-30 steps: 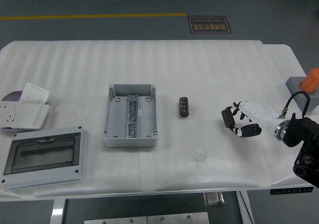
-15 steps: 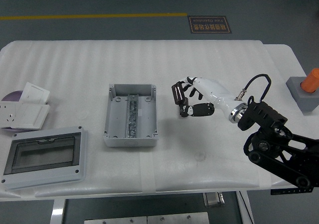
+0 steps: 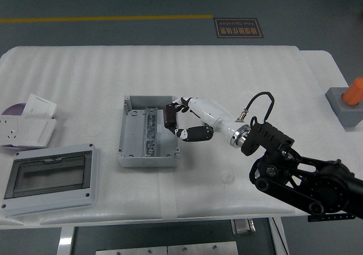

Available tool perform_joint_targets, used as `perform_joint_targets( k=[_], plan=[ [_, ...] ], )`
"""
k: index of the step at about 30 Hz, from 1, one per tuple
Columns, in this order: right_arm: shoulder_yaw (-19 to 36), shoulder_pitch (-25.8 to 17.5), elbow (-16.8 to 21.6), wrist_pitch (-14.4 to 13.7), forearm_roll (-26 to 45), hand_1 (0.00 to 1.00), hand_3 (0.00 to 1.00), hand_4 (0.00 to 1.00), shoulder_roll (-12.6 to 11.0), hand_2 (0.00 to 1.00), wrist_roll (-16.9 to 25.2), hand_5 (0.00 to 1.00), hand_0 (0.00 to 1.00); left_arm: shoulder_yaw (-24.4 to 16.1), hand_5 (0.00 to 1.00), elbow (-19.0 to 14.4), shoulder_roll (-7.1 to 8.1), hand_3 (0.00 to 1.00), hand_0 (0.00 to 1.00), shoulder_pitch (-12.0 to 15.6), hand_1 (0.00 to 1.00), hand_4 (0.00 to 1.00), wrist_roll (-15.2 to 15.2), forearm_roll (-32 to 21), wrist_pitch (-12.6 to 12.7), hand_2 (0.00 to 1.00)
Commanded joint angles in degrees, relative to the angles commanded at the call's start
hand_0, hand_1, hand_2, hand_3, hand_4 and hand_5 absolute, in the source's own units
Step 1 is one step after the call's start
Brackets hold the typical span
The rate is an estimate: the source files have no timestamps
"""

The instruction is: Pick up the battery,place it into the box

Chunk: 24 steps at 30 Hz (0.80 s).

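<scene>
The battery (image 3: 169,117), a dark cylinder, is held in my right hand (image 3: 180,120), whose fingers are curled around it. The hand holds it over the right side of the open grey box (image 3: 131,141), just inside the box's right wall. The box lies at the table's middle with a metal rail down its centre. The right arm reaches in from the lower right. The left arm is not in view.
The box's lid with a clear window (image 3: 48,178) lies at the front left. A white socket plate and papers (image 3: 25,127) lie at the left edge. A grey block with an orange cap (image 3: 348,100) stands at the right edge.
My right hand reached from the table's right side to the battery, closed on it, and carried it left to over the box's right side.
</scene>
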Motion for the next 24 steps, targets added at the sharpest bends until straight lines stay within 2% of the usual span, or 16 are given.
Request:
perform_joint_targets(
  k=[9, 10, 15, 16, 21, 22, 24],
  plan=[
    [-1.3, 0.8, -0.5, 1.4, 1.5, 0.719, 0.843, 0.630, 0.8, 0.772, 0.4, 0.371, 0.684, 0.5, 0.387, 0.0, 0.05, 0.565, 0.618, 0.0, 0.659, 0.669, 0.1, -0.2, -0.3, 0.534],
    [-1.4, 0.8, -0.6, 1.6, 1.6, 0.732, 0.868, 0.661, 0.8, 0.788, 0.4, 0.394, 0.713, 0.5, 0.386, 0.0, 0.04, 0.562, 0.617, 0.0, 0.659, 0.668, 0.1, -0.3, -0.3, 0.531],
    [-1.5, 1.1, -0.8, 2.4, 1.5, 0.732, 0.868, 0.661, 0.9, 0.788, 0.4, 0.394, 0.713, 0.6, 0.386, 0.0, 0.02, 0.562, 0.617, 0.0, 0.659, 0.668, 0.2, -0.2, -0.4, 0.531],
    [-1.5, 1.1, -0.9, 2.4, 1.4, 0.743, 0.897, 0.719, 1.0, 0.799, 0.4, 0.421, 0.739, 0.6, 0.366, 0.0, 0.02, 0.551, 0.617, 0.0, 0.657, 0.653, 0.2, -0.2, -0.4, 0.514],
    [-1.6, 1.4, -1.2, 2.7, 0.7, 0.743, 0.897, 0.719, 1.0, 0.799, 0.2, 0.421, 0.739, 0.7, 0.366, 0.0, 0.07, 0.551, 0.617, -0.1, 0.657, 0.653, 0.2, -0.2, -0.3, 0.514],
    [-1.6, 1.5, -1.2, 2.7, 0.6, 0.770, 0.934, 0.872, 1.0, 0.827, 0.2, 0.506, 0.776, 0.7, 0.365, 0.0, 0.08, 0.540, 0.618, -0.1, 0.654, 0.636, 0.2, -0.2, -0.3, 0.503],
    [-1.6, 1.6, -1.3, 2.7, 0.5, 0.770, 0.934, 0.872, 1.0, 0.827, 0.2, 0.506, 0.776, 0.7, 0.365, 0.0, 0.10, 0.540, 0.618, -0.1, 0.654, 0.636, 0.2, -0.2, -0.3, 0.503]
  ],
)
